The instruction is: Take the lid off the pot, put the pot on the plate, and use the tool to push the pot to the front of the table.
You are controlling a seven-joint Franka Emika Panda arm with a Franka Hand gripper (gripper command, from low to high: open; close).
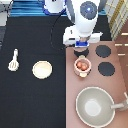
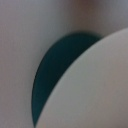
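Pot (image 1: pixel 82 65) seen uncovered on stove (image 1: pixel 71 87), just below tool (image 1: pixel 82 48), whose grip cannot be told; spatula (image 1: pixel 13 60) laid top-to-bottom, head lowermost

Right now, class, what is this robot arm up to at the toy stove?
The gripper is above the stove, just toward the exterior view's top from the pot. The pot is uncovered, its reddish pieces showing, and still sits on the stove. The plate and the tool lie untouched on the table, toward the exterior view's left. A large grey sink sits near the bottom.
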